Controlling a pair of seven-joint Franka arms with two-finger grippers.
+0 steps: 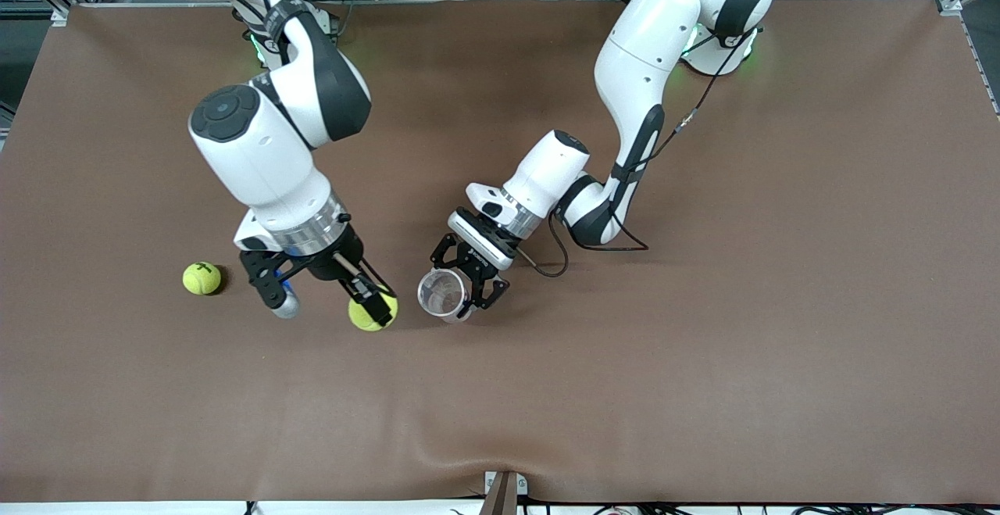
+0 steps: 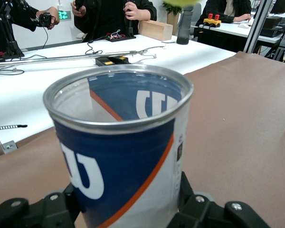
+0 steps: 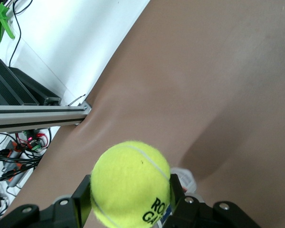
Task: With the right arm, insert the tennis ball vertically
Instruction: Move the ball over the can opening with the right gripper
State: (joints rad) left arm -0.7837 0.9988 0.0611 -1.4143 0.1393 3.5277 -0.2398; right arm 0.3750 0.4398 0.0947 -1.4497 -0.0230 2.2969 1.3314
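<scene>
- Tabletop [image 1: 781, 343]: brown sheet, carrying everything below; both arm bases along its top edge in the front view.
- Right arm [image 1: 266, 155]: reaching down from its base, wrist tipped toward the front camera; working arm for the insertion.
- Left arm [image 1: 625, 109]: reaching in low toward mid-table, serving as holder.
- Can [image 1: 442, 294]: tall tube with metal rim, blue, white and orange label; clamped low on its body in the left gripper [image 1: 467, 280], mouth open. Seen almost straight down the bore in the front view, so long axis judged close to upright.
- Left gripper: closed around the can, one black finger on each side in the left wrist view.
- Right gripper [image 1: 332, 304]: clamped on a tennis ball [image 1: 371, 314], held up beside the can, toward the right arm's end of the tabletop.
- Key relation: ball level with the can's mouth in the front view but off to one side; judged to need a sideways shift over the rim, then a straight drop along the axis. Relative height unclear.
- Spare tennis ball [image 1: 201, 278]: loose on the tabletop, toward the right arm's end.
- View differences: left wrist view shows an empty bore and rim [image 2: 118, 126]; right wrist view shows the grip on the ball [image 3: 131, 185] and part of the can behind it.
</scene>
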